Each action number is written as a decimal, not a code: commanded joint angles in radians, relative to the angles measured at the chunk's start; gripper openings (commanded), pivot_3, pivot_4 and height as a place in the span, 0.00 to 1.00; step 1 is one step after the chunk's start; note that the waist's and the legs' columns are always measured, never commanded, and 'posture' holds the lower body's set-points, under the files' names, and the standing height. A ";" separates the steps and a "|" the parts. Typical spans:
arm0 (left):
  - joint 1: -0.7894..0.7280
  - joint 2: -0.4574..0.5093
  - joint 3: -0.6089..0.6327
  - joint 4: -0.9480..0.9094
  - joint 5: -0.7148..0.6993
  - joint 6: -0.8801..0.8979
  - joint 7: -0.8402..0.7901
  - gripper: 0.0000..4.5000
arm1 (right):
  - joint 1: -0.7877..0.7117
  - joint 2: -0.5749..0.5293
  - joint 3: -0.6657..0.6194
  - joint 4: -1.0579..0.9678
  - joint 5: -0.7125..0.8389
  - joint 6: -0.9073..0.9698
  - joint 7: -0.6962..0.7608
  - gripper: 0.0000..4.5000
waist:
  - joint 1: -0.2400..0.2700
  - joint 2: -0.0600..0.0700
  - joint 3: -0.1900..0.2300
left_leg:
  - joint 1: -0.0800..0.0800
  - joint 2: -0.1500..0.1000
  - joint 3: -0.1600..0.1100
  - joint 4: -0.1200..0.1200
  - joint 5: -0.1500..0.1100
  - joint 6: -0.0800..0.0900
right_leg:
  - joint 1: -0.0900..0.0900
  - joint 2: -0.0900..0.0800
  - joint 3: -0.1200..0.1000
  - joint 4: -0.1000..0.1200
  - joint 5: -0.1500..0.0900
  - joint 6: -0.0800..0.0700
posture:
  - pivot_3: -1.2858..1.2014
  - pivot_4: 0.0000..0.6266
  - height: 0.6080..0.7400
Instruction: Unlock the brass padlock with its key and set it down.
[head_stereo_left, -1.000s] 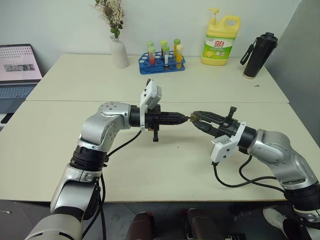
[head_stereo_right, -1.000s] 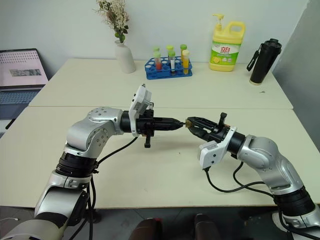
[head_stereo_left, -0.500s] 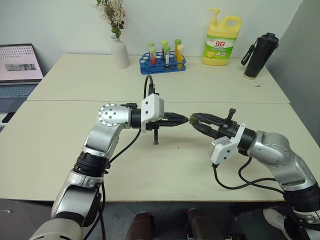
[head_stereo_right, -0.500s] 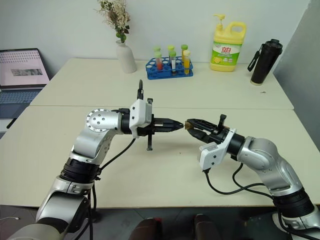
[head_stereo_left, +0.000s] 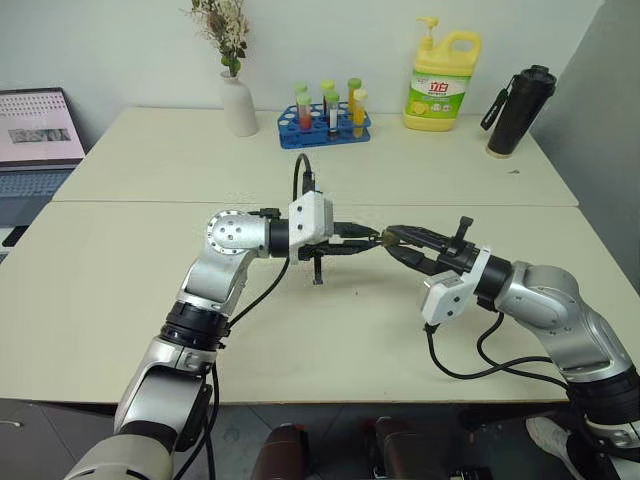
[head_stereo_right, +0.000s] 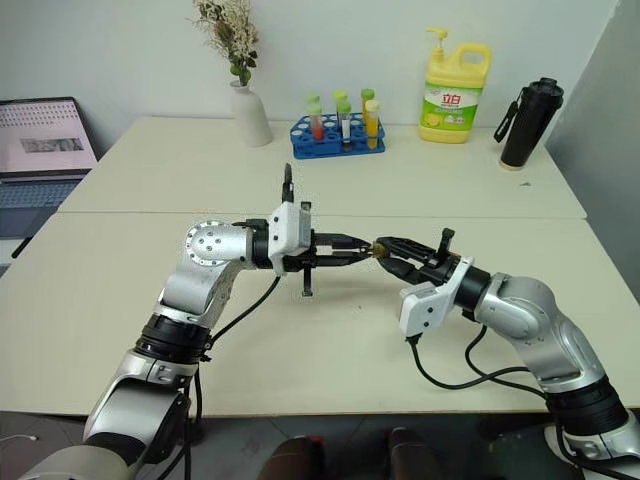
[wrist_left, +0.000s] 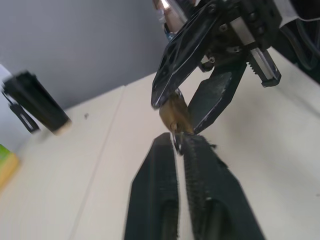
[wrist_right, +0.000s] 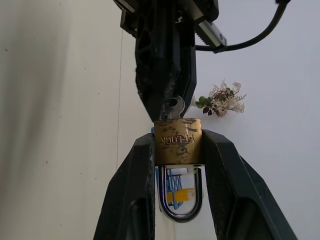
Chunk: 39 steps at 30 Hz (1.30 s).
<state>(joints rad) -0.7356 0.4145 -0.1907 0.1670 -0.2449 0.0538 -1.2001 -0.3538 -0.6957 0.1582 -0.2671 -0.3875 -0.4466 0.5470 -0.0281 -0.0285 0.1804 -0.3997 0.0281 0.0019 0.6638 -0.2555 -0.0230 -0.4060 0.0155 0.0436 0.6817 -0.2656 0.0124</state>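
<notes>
Your brass padlock (wrist_right: 177, 141) hangs in mid-air above the middle of the near table (head_stereo_left: 90, 290), clamped by its body between the two fingers of the right gripper (head_stereo_left: 385, 238), with the silvery shackle (wrist_right: 180, 196) pointing back toward that wrist. The key (wrist_right: 175, 107) sits in the lock's far face, and the left gripper (head_stereo_left: 368, 240) meets it tip to tip from the left; its fingers are nearly together with a thin gap at the key, and you cannot tell whether they actually pinch it. Nothing stands between the grippers and the bare tabletop beneath them. Everything else is well apart on the far table: a white vase of dried flowers (head_stereo_left: 237, 95) to the left, a blue rack of tubes (head_stereo_left: 325, 118) in the middle, a yellow detergent bottle (head_stereo_left: 441, 85) and a black flask (head_stereo_left: 518, 108) to the right. A laptop (head_stereo_left: 38, 135) sits at the far left edge.
</notes>
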 joint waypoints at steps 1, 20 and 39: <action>-0.061 0.000 0.028 -0.040 -0.054 0.205 0.054 0.41 | -0.010 0.004 -0.018 -0.038 0.024 -0.012 -0.004 0.21 | 0.000 0.000 0.000 | 0.000 0.000 0.000 0.000 0.000 0.000 | 0.000 0.000 0.000 0.000 0.000 0.000 | 0.52 0.24 1.00; -0.131 0.031 0.090 -0.171 -0.310 0.787 0.090 0.77 | -0.009 0.009 -0.018 -0.040 0.035 -0.006 0.011 0.21 | -0.002 0.000 0.000 | 0.000 0.001 -0.001 0.000 0.000 0.000 | 0.000 -0.001 0.001 0.001 0.000 0.000 | 0.52 0.24 1.00; -0.137 -0.017 0.046 -0.115 -0.284 0.722 0.095 0.22 | -0.013 0.017 -0.016 -0.038 0.039 -0.020 0.016 0.21 | -0.001 0.000 0.000 | 0.000 0.000 -0.001 0.000 0.000 0.000 | 0.000 -0.001 0.001 0.000 0.000 -0.001 | 0.52 0.24 1.00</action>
<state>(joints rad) -0.8497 0.3963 -0.1522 0.0681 -0.5287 0.7958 -1.1077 -0.3540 -0.6800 0.1529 -0.2684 -0.3679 -0.4478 0.5665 -0.0290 -0.0285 0.1804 -0.3996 0.0284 0.0012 0.6642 -0.2553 -0.0234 -0.4060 0.0147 0.0448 0.6822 -0.2652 0.0118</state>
